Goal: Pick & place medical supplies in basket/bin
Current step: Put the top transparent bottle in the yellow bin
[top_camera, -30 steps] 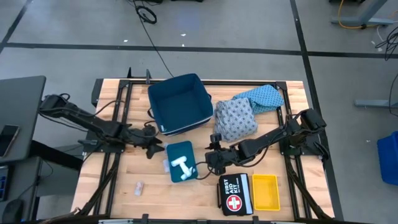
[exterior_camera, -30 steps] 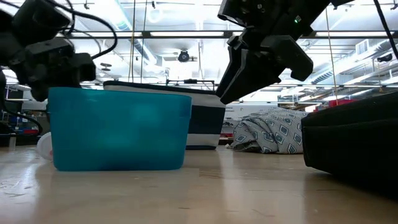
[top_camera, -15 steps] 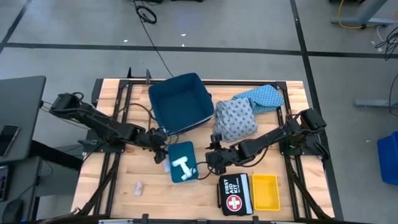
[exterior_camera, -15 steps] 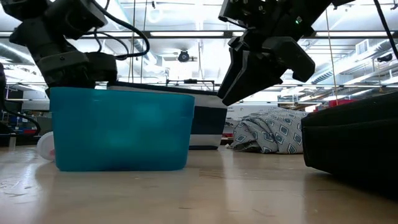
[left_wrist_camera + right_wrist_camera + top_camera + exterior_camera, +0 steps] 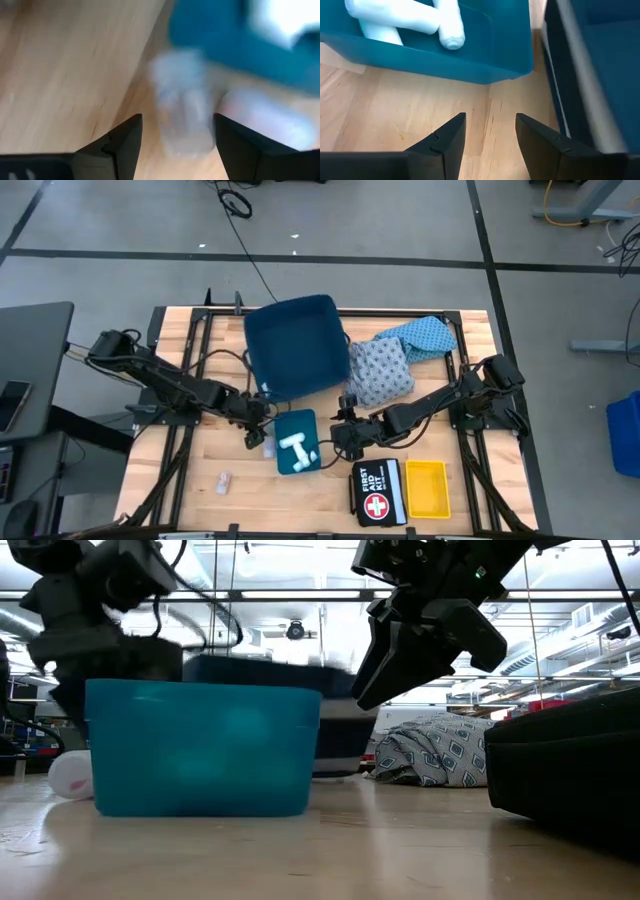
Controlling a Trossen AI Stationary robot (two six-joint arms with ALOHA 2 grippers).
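Small teal bin (image 5: 295,440) with three white rolls (image 5: 293,448) laid inside, large dark-blue basket (image 5: 292,346) seen bare behind it, left gripper (image 5: 256,436) spread over a pale packet (image 5: 268,448) beside the bin, right gripper (image 5: 334,439) spread, nothing held, patterned garments (image 5: 380,370) heaped beside the basket.

Three white rolls (image 5: 293,446), two patterned cloths (image 5: 380,370) — two teal bins (image 5: 291,346), one kit (image 5: 376,492).

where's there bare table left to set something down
Bare wood shows at the front left corner, around the small packet, and along the far right edge beyond the yellow tray. The middle is crowded: the small teal bin sits between both end effectors, left and right, with the large blue bin, cloths and first aid kit close by.
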